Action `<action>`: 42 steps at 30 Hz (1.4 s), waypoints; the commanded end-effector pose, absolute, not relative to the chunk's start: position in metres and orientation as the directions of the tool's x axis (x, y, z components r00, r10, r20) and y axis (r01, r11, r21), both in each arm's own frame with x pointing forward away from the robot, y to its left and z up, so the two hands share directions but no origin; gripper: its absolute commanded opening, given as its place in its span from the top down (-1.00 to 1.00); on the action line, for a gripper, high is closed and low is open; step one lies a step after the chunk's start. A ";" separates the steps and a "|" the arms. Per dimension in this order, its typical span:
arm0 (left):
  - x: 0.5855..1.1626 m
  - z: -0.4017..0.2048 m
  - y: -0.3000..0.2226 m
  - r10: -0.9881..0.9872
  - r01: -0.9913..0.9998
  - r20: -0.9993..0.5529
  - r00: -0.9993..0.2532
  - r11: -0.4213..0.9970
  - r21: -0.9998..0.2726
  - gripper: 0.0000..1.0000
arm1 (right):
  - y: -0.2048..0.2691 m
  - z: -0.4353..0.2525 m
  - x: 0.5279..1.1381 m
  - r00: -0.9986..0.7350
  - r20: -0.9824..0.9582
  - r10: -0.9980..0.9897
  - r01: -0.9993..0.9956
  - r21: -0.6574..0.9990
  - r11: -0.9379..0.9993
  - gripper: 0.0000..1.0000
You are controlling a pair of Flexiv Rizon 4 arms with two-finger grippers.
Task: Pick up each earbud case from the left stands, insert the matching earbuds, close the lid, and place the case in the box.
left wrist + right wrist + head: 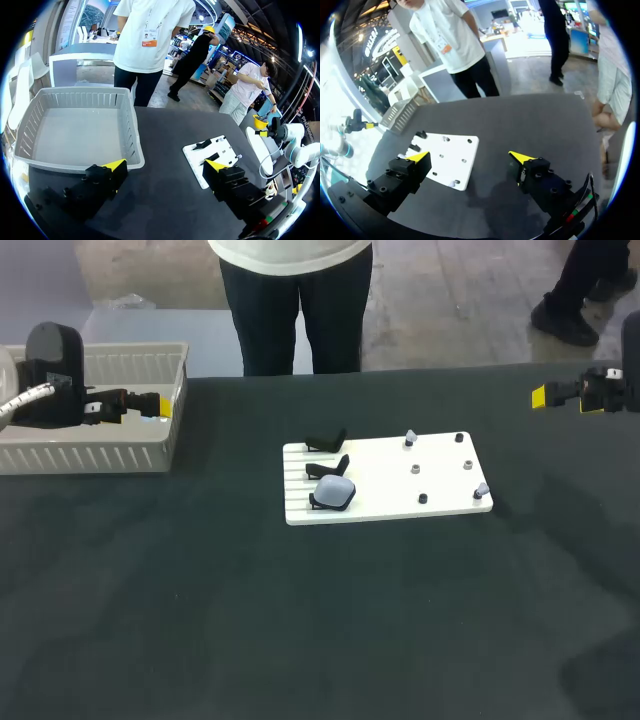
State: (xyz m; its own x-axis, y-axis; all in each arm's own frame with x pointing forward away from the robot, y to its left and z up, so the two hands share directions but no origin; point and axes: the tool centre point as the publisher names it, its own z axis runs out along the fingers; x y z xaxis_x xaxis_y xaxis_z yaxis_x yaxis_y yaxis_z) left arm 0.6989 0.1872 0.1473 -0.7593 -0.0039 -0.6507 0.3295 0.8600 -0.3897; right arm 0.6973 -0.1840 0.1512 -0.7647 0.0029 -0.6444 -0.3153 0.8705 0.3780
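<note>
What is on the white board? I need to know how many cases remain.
One earbud case rests on the nearest stand of the white board, largely covering that stand. Two other stands hold nothing. Two pale earbuds stand among small pegs.

Your left arm comes in low from the left. Its wrist is tilted and the left gripper points down and forward, toward the far side of the table. In its wrist view the yellow-tipped fingers stand wide apart, gripping nothing. Your right arm enters from the right. The right gripper points down and forward like the left one, also spread wide and holding nothing.
</note>
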 end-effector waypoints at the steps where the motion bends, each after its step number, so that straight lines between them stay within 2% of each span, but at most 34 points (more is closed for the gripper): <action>1: 0.699 0.150 0.185 -0.001 0.322 -0.644 -0.765 0.865 -0.384 -1.00 | -0.185 0.150 0.698 -0.765 -0.644 0.002 -0.318 0.380 0.869 -1.00; 13: 0.699 0.150 0.185 -0.001 0.322 -0.644 -0.765 0.865 -0.384 -1.00 | -0.185 0.150 0.698 -0.765 -0.644 0.002 -0.318 0.380 0.869 -1.00; 16: 0.699 0.153 0.176 0.156 0.639 -0.796 -0.584 0.693 -0.333 -1.00 | -0.185 0.150 0.698 -0.765 -0.644 0.002 -0.318 0.380 0.869 -1.00; 18: 0.696 0.155 0.174 0.226 0.824 -0.890 -0.395 0.515 -0.235 -1.00 | -0.185 0.150 0.698 -0.765 -0.644 0.002 -0.318 0.380 0.869 -1.00; 19: 0.694 0.154 0.174 0.230 0.850 -0.914 -0.334 0.493 -0.187 -1.00 | -0.185 0.150 0.698 -0.765 -0.644 0.002 -0.318 0.380 0.869 -1.00; 20: 0.692 0.154 0.171 0.284 0.905 -0.923 -0.259 0.406 -0.129 -1.00 | -0.185 0.150 0.698 -0.765 -0.644 0.002 -0.318 0.380 0.869 -1.00; 23: 0.688 0.155 0.168 0.282 0.972 -0.955 -0.091 0.234 -0.024 -1.00 | -0.185 0.150 0.698 -0.765 -0.644 0.002 -0.318 0.380 0.869 -1.00; 24: 0.687 0.155 0.168 0.278 0.972 -0.957 -0.081 0.234 -0.014 -1.00 | -0.185 0.150 0.698 -0.765 -0.644 0.002 -0.318 0.380 0.869 -1.00; 28: 0.678 0.161 0.161 0.290 0.994 -0.956 0.043 0.088 0.071 -1.00 | -0.185 0.150 0.698 -0.765 -0.644 0.002 -0.318 0.380 0.869 -1.00; 31: 0.673 0.164 0.153 0.325 0.995 -0.942 0.079 0.039 0.096 -1.00 | -0.185 0.150 0.698 -0.765 -0.644 0.002 -0.318 0.380 0.869 -1.00; 34: 0.672 0.166 0.144 0.377 0.997 -0.926 0.024 0.064 0.052 -1.00 | -0.185 0.150 0.698 -0.765 -0.644 0.002 -0.318 0.380 0.869 -1.00; 42: 0.672 0.166 0.144 0.377 0.997 -0.926 0.024 0.064 0.052 -1.00 | -0.185 0.150 0.698 -0.765 -0.644 0.002 -0.318 0.380 0.869 -1.00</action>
